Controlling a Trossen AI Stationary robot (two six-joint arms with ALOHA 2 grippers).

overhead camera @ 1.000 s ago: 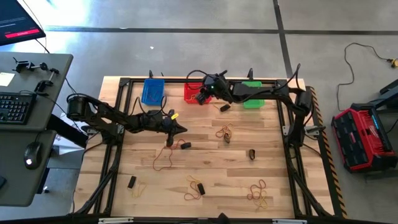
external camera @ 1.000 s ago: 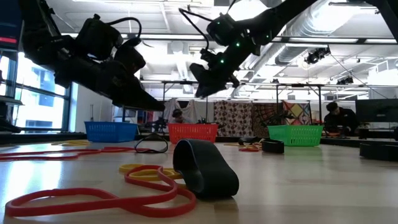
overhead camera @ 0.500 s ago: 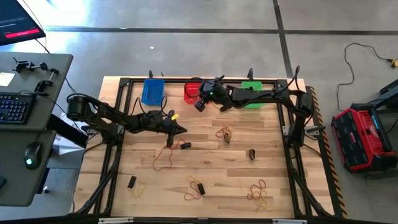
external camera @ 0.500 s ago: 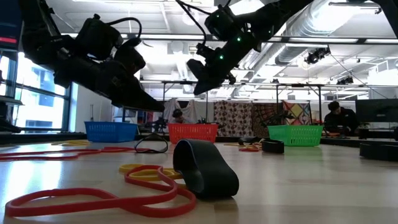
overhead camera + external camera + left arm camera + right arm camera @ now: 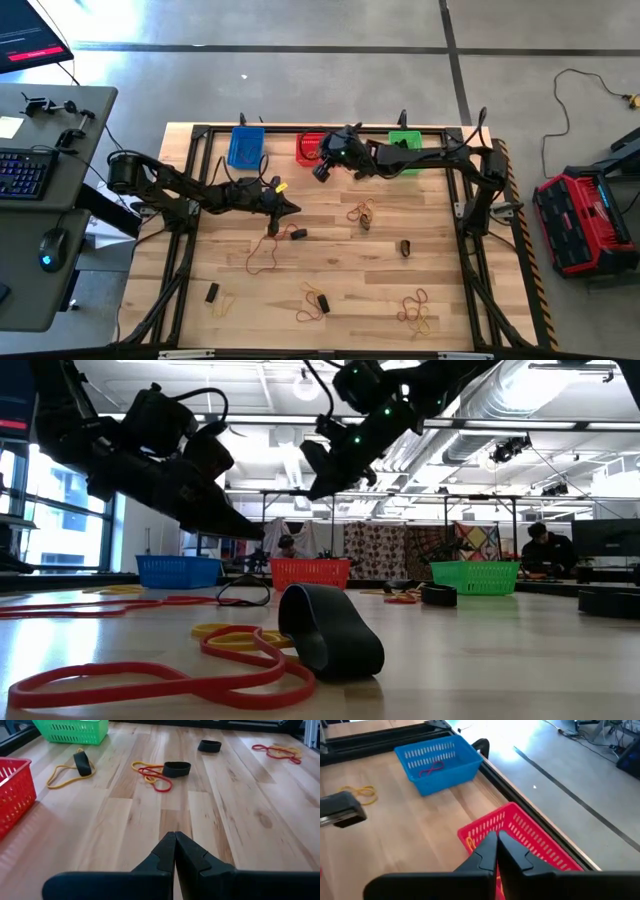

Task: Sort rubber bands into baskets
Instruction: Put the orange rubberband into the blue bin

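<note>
- Three baskets are sitting in a row along the 12 o'clock edge of the worktop [image 5: 440, 250]: the blue basket [image 5: 245, 146] toward 11 o'clock, the red basket [image 5: 311, 146] at the middle, the green basket [image 5: 405, 150] toward 1 o'clock.
- I am holding my right gripper [image 5: 320, 169] in the air over the red basket, toward its 3 o'clock rim; its jaws are pressed together, and nothing is showing between them.
- I am hanging my left gripper [image 5: 291, 208] above bare wood near the middle of the worktop, jaws closed to a point on nothing.
- A reddish band [image 5: 431, 769] is lying inside the blue basket, and a yellow loop [image 5: 361, 793] is resting on the wood beside it.
- The other rubber bands are lying scattered on the wood: an orange loop [image 5: 262, 256] and a dark thick band [image 5: 298, 234] toward 6 o'clock from my left gripper, a tangle with a dark band [image 5: 362, 213] near the centre, another dark band [image 5: 406, 247] toward 4 o'clock.
- More bands are lying along the 6 o'clock edge: a dark one [image 5: 212, 293], a mixed cluster [image 5: 316, 302], and orange and yellow loops [image 5: 417, 309].
</note>
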